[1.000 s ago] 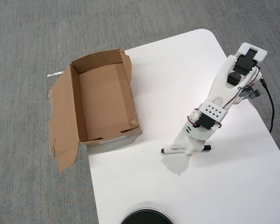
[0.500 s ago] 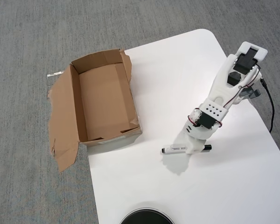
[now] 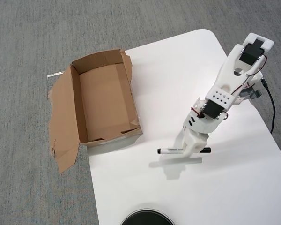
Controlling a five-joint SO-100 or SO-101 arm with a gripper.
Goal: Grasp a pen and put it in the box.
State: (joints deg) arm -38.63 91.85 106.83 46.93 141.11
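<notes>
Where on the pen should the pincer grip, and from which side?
Mid-barrel, from above. The pen is slim and roughly level, lengthwise left to right in the overhead view, so fingers close best across its narrow width. The pincer sits over that stretch now; its shadow on the table suggests it's lifted.

- The white two-finger gripper point(image 3: 189, 149) has lifted the slim white marker pen with black cap point(image 3: 171, 150) off the table.
- The pen's shadow now lies apart below it.

Claw point(image 3: 189, 151) hides pen point(image 3: 171, 150) mid; black obj point(image 3: 146, 218) cut off at bottom.
</notes>
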